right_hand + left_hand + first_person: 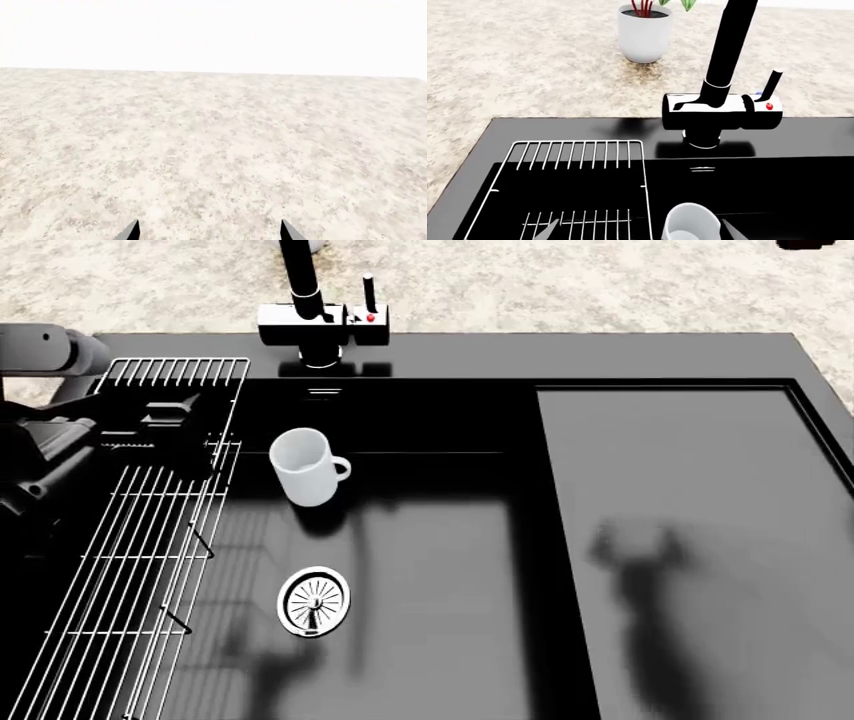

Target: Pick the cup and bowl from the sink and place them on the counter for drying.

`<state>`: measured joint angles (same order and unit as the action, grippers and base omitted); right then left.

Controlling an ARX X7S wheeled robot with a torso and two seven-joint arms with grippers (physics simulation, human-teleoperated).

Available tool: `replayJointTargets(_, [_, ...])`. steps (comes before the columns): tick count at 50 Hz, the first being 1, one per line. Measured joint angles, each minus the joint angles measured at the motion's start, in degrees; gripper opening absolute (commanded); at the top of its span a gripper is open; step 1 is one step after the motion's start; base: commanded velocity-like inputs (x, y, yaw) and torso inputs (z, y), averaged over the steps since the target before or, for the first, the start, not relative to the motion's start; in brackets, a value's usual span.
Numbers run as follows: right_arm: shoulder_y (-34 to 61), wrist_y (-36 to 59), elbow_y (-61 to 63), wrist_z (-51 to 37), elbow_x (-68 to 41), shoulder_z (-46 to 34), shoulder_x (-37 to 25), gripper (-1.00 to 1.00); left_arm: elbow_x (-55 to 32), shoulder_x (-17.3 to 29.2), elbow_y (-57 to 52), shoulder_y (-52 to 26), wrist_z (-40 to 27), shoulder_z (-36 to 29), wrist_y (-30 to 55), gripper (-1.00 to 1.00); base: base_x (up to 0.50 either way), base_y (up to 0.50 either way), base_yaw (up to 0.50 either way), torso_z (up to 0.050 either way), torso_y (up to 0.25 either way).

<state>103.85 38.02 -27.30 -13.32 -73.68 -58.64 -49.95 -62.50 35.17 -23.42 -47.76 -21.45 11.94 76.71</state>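
Note:
The white cup (308, 468) stands upright in the black sink (427, 540), behind the chrome drain (316, 601), its handle to the right. My left gripper (203, 430) hovers over the white wire rack (134, 540), just left of the cup. In the left wrist view the left gripper (640, 233) is open, and the cup (692, 224) sits between the fingertips, close to one of them and untouched. My right gripper (209, 233) is open and empty above the beige counter (213, 150). The bowl is out of view.
The black faucet (320, 320) stands behind the basin, also in the left wrist view (720, 107). A flat black drainboard (681, 540) lies on the right. A white plant pot (644, 32) stands on the counter (527, 65) behind the faucet.

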Motion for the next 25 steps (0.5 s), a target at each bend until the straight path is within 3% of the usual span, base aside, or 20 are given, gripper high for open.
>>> replayJointTargets(14, [-0.1, 5.1, 9.3, 1.3, -5.2, -0.1, -0.1, 1.00, -7.9, -4.5, 0.7, -4.1, -7.5, 0.5, 6.1, 1.00, 0.00, 0.00, 0.00, 0.000, 0.000])
replayJointTargets(25, [-1.4, 6.8, 13.3, 1.3, -8.2, 0.0, 0.1, 1.00, -8.1, -7.8, 4.3, -7.7, -7.7, -6.9, 7.1, 1.00, 0.00, 0.00, 0.00, 0.000, 0.000])
